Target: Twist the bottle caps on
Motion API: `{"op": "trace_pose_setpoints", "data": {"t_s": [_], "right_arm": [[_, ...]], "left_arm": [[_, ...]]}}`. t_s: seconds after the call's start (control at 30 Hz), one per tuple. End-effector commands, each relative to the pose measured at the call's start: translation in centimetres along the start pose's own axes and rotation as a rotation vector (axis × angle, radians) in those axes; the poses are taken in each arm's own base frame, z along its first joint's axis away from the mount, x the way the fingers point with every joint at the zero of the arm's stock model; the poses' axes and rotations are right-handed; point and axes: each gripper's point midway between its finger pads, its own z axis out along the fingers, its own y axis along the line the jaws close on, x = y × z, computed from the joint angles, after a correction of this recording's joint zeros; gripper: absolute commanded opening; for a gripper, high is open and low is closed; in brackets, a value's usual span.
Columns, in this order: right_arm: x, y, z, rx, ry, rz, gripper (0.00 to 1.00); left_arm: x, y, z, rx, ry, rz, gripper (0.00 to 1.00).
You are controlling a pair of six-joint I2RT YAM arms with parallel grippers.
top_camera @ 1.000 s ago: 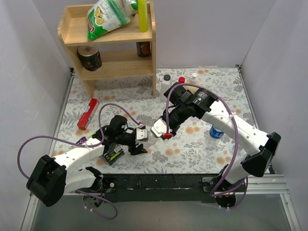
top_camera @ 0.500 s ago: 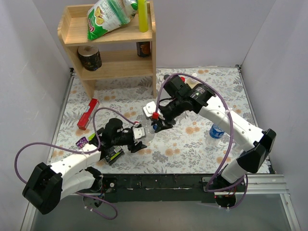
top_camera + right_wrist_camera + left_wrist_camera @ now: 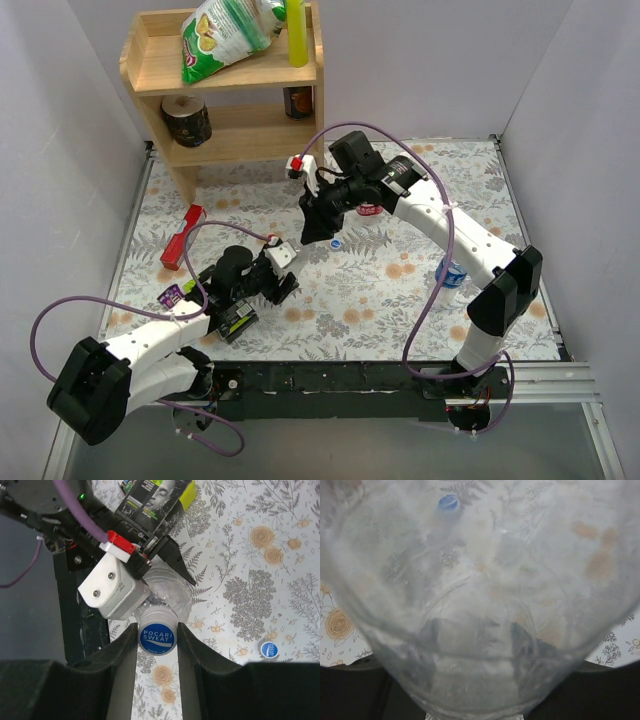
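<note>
Top view: the right gripper [image 3: 318, 220] hangs just behind 1 loose blue cap [image 3: 336, 242]; free floral mat [image 3: 400, 292] lies right of this cap.

Left wrist view: the clear bottle [image 3: 480, 605] fills the frame, with the loose blue cap [image 3: 448, 502] beyond it.

Right wrist view: the right gripper's fingers [image 3: 122, 650] pinch 1 Pocari Sweat cap [image 3: 156, 638], left of the loose blue cap [image 3: 269, 649]; the left gripper [image 3: 167, 577] clamps the clear bottle [image 3: 170, 600].

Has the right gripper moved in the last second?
Yes. The right gripper, holding a blue cap, has moved farther out from the near edge, closer to the wooden shelf.
</note>
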Motion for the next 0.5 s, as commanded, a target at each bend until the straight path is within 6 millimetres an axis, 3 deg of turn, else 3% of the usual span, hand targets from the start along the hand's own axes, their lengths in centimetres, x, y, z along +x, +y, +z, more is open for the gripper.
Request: {"op": "trace_pose_setpoints", "data": {"t_s": [0.0, 0.1, 0.13, 0.23, 0.27, 0.3, 0.33, 0.43, 0.47], "right_arm": [[0.1, 0.3, 2.4, -0.006, 0.017, 0.150, 0.22], [-1.2, 0.2, 1.6, -0.012, -0.007, 0.090, 0.37], [-2.7, 0.0, 0.2, 0.001, -0.039, 0.057, 0.48], [-5.0, -0.1, -3.1, 0.017, -0.111, -0.087, 0.68], [-5.9, 0.1, -4.1, 0.034, -0.141, -0.122, 0.83], [-6.5, 0.4, -5.0, 0.044, -0.164, -0.153, 0.90], [-7.3, 1.4, -6.9, 0.069, -0.203, -0.210, 0.95], [-7.3, 3.7, -8.9, 0.060, -0.254, -0.321, 0.98], [-6.0, 4.4, -8.5, 0.012, -0.233, -0.395, 0.98]], "left_arm": [[-8.1, 0.6, -0.3, -0.020, -0.236, 0.035, 0.00], [-6.5, -0.8, -0.2, 0.049, -0.189, 0.003, 0.00], [-5.3, -1.4, -0.1, 0.080, -0.142, 0.000, 0.00], [-1.9, -2.7, 0.3, 0.155, -0.006, -0.023, 0.00], [-1.2, -3.1, 0.4, 0.176, 0.029, -0.024, 0.00], [-0.2, -3.4, 0.3, 0.203, 0.077, -0.007, 0.00], [-0.1, -3.5, 0.3, 0.214, 0.076, -0.004, 0.00], [0.0, -3.9, 0.1, 0.252, 0.073, 0.039, 0.00], [0.0, -4.3, 0.1, 0.286, 0.079, 0.054, 0.00]]}}
